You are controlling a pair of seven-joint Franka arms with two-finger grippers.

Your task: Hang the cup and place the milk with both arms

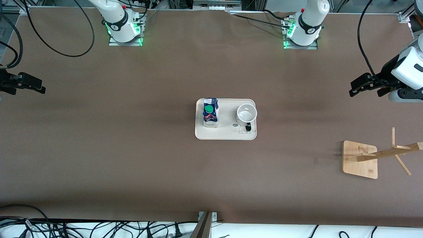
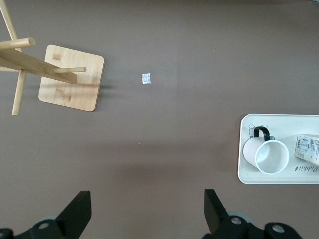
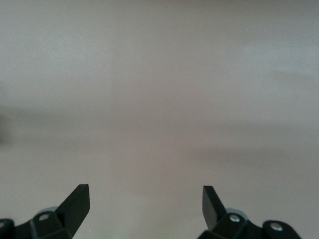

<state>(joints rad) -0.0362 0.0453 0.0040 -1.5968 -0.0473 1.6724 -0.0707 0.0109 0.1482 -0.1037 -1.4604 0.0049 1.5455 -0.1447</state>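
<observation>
so we've got the big brown table (image 1: 132,148) taking up pretty much everything, with both arms parked out at its ends and just waiting. the left arm (image 1: 408,71) hangs in the air over the table's edge at its own end, and the left gripper (image 1: 353,90) is spread wide with nothing in it, you can see both black fingers (image 2: 79,211) well apart in the left wrist view with bare table between them. the right gripper (image 1: 41,88) is up over the table at the right arm's end, also wide open and holding nothing, its fingers (image 3: 77,199) framing only plain tabletop in the right wrist view. next down in size we see a wooden rack (image 1: 380,155) with a square bamboo base and pegs sticking off a slanted post, sitting toward the left arm's end and nearer the front camera than the tray. the cream tray (image 1: 228,134) sits about mid-table. on it the milk (image 1: 211,113) stands upright at the side toward the right arm, blue top and green cap showing. the cup (image 1: 246,114) stands mouth up on the tray at the side toward the left arm, apart from the milk, black handle pointing toward the front camera. smallest thing we can spot is a tiny pale scrap (image 2: 145,78) on the table near the rack's base, can't tell what it is.
</observation>
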